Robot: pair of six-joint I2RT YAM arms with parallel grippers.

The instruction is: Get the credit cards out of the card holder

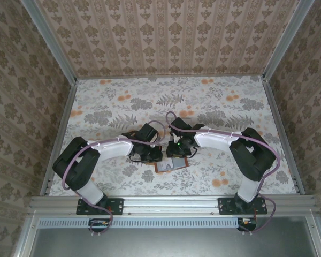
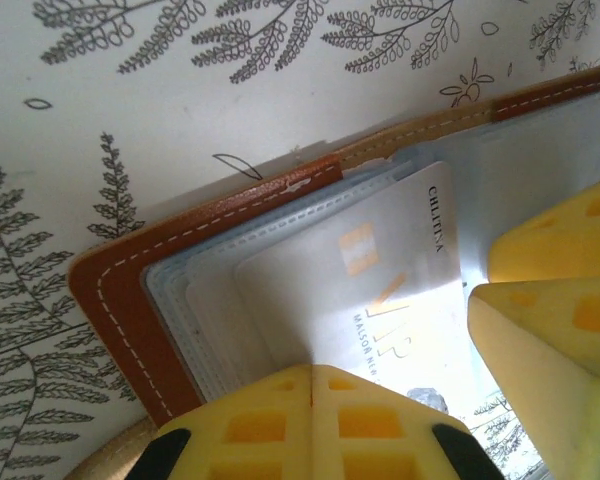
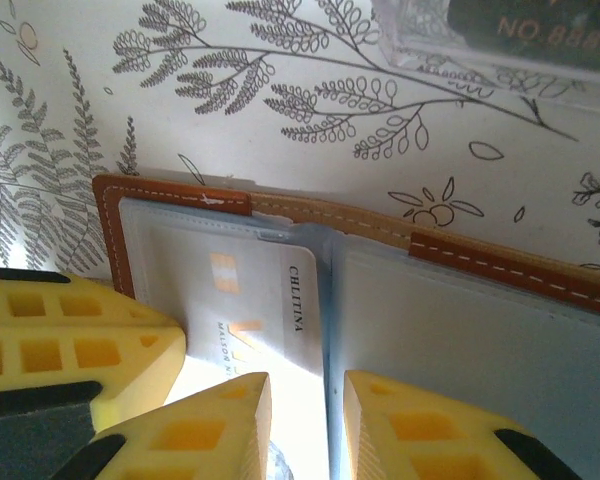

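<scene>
The brown card holder lies spread open on the flowered table, grey-blue lining up. A pale grey credit card sticks partly out of a left-half slot. My left gripper is shut, pads together, its tips at that card's left edge. My right gripper is open by a narrow gap. One finger sits on the card and the other on the right half, straddling the card's edge and the centre fold. A dark credit card lies beyond the holder.
The dark card rests in a clear plastic tray just past the holder's far edge. Both arms meet over the table's near middle. Patterned walls close three sides, with a metal rail along the near edge.
</scene>
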